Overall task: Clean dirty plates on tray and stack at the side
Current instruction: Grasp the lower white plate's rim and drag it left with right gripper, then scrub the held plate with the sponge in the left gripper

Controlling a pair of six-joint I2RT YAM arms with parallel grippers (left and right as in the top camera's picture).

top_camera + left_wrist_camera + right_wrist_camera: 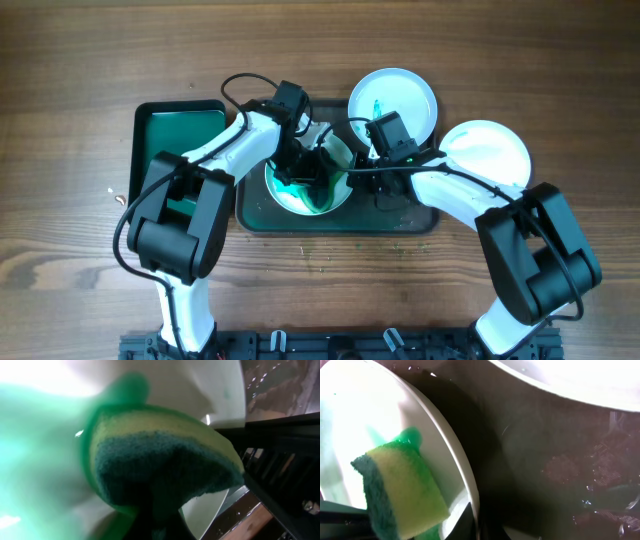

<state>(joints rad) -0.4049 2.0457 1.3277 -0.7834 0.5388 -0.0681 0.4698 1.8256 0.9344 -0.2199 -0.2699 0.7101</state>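
A white plate [298, 198] smeared with teal-green lies in the left part of the dark tray [405, 220]. My left gripper [312, 166] is shut on a yellow-green sponge [165, 460] and presses it on that plate's inside [200, 385]. My right gripper [352, 170] is shut on the plate's right rim; the rim runs between its fingers [480, 525]. The right wrist view shows the sponge [400, 490] on the plate [365, 405]. A second plate [393, 100] with a small teal smear lies over the tray's back right corner. A third plate [487, 150] lies on the table to the right.
A narrow green tray [180, 130] stands on the table left of the dark tray, partly under my left arm. The wooden table [330, 280] runs in front of the tray. The second plate's rim [570, 375] shows at the top of the right wrist view.
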